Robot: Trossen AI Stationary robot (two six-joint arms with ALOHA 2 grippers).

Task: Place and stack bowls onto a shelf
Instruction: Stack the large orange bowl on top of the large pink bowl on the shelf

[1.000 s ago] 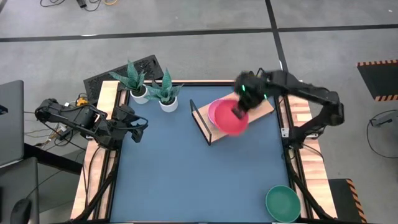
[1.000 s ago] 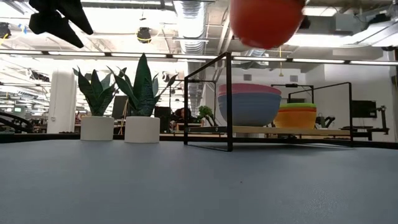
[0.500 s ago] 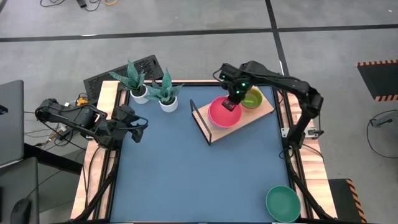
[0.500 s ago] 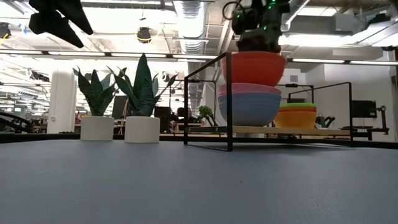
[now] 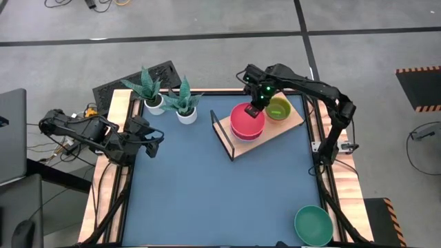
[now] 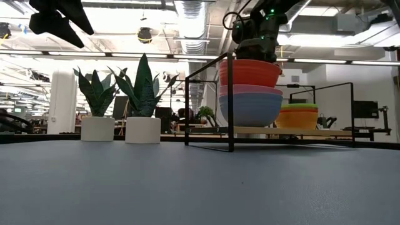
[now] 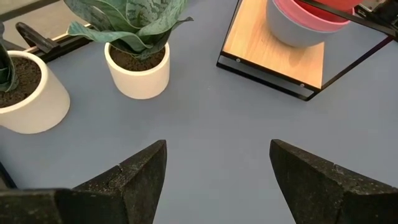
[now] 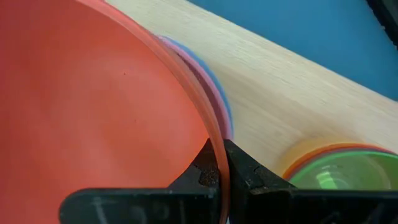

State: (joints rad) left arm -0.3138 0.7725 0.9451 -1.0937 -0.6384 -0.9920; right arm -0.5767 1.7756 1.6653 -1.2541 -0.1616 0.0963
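Note:
The coral-red bowl (image 5: 246,118) sits on top of the pink and blue bowls (image 6: 250,103) on the shelf (image 5: 274,132). My right gripper (image 5: 259,106) is shut on its rim. Beside this stack stands a stack of small bowls, lime green on top (image 5: 278,108). The dark green bowl (image 5: 313,224) lies at the table's near right corner. My left gripper (image 7: 217,168) is open and empty, above the table's left edge. My right gripper pinches the coral-red bowl's rim (image 8: 214,149) on its far right side, one finger inside the bowl and one outside. The fingers come from above, pointing down. The bowl sits slightly tilted, not yet fully nested in the pink bowl below it.
Two white pots with spiky green plants (image 5: 167,101) stand at the table's far left. The shelf's black wire frame (image 6: 229,100) rises around the bowl stack. Blue table surface lies open at the middle and near side.
My right gripper has carried the coral-red bowl toward the far edge and down, from above the shelf's front onto the pink bowl, where it now sits slightly tilted and not yet fully nested.

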